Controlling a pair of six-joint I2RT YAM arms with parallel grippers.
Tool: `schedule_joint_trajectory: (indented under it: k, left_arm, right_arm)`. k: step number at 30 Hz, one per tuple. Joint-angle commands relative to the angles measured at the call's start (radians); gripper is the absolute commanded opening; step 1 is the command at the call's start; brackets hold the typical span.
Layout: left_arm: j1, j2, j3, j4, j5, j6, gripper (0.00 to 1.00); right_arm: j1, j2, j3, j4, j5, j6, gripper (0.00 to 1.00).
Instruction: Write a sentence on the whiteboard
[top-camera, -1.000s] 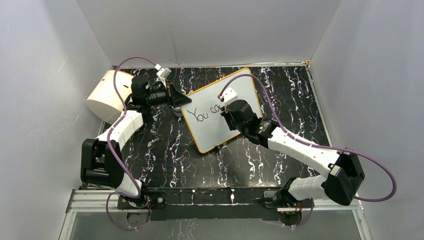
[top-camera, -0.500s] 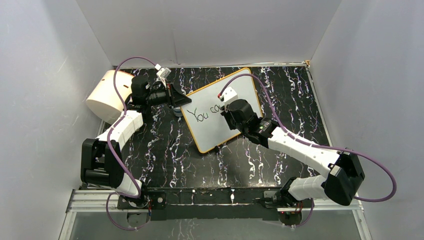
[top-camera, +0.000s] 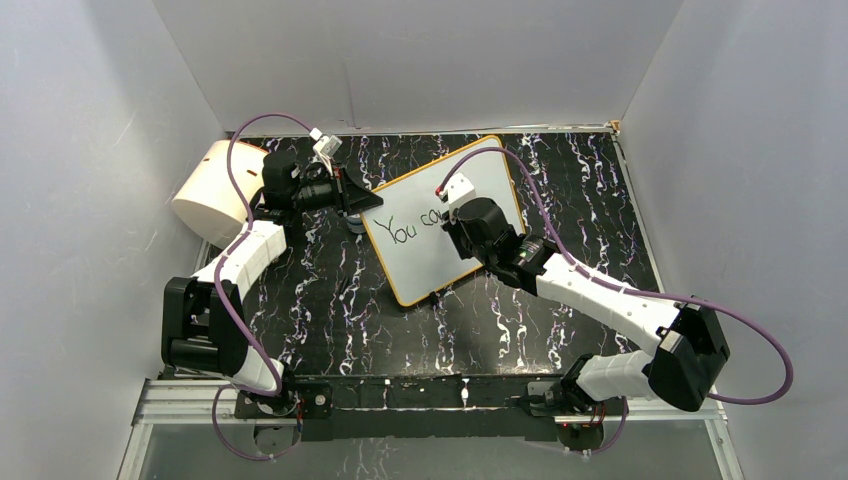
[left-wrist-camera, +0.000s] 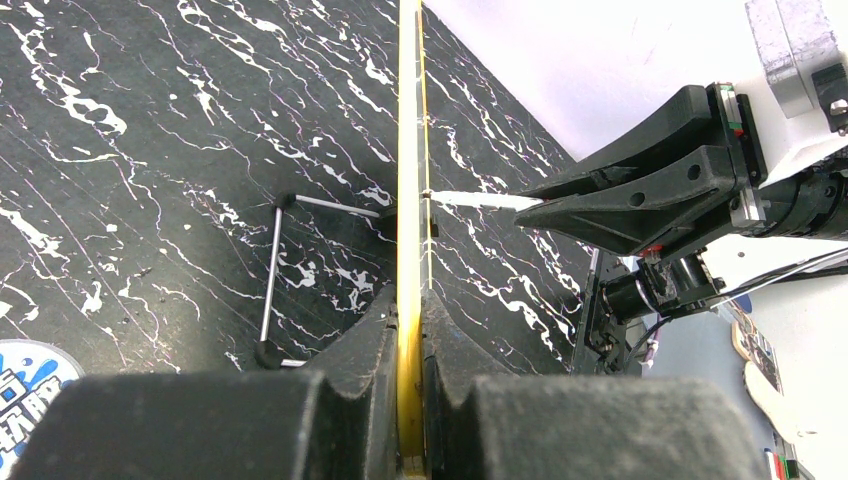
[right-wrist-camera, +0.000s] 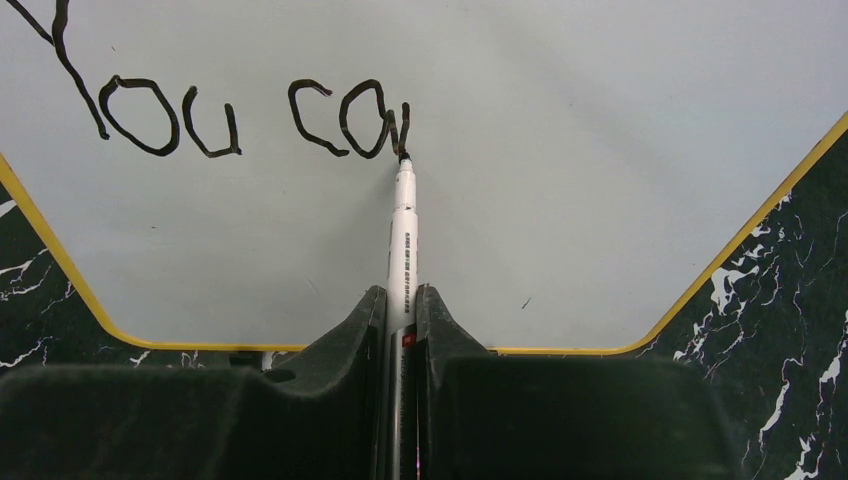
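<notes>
Whiteboard, one: white, thin orange-yellow rim, rounded corners. It is propped on edge towards the far middle of the counter, turned askew to the counter's edges.

Sentence, one line begun: black marker strokes in the upper left part of the board. The right wrist view shows one whole word, "You", then "ca" and a part-made stroke after it.

Marker, one: slim white barrel, dark tip touching the board at the end of the last stroke.

Pincers, two.
- Left pincer: closed tight on the board's rim, one finger on each face, at the board's left edge nearest the counter's far left corner.
- Right pincer: closed on the marker, whose barrel runs out between the fingers towards the board. From the left wrist camera the same pincer faces the board's writing side.

Wire stand, one seen: thin metal rod with black tips, on the counter behind the board, apparently joined to the rim, though the joint is hard to make out.

Cream cylinder, one: large, lying on its side at the counter's far left corner, just beside the left arm.

Counter, one: black with white veining.
</notes>
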Motion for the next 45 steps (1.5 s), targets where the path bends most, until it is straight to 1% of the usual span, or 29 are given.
schedule_joint_trajectory:
  k: [1,18,35,45]
  left_arm:
    - [-0.050,0.036,-0.020,-0.106,0.042,0.058,0.00]
    - [-0.050,0.035,-0.018,-0.108,0.042,0.058,0.00]
    - [-0.050,0.040,-0.017,-0.108,0.042,0.057,0.00]
    - [-0.050,0.038,-0.018,-0.110,0.042,0.057,0.00]
  right_arm:
    - [-0.008,-0.016,0.057,0.105,0.004,-0.013,0.00]
    - [-0.021,-0.005,0.077,0.108,0.014,-0.021,0.00]
    - [-0.023,-0.041,0.043,0.057,-0.023,-0.021,0.00]
    - [-0.023,-0.026,0.048,0.053,-0.032,-0.021,0.00]
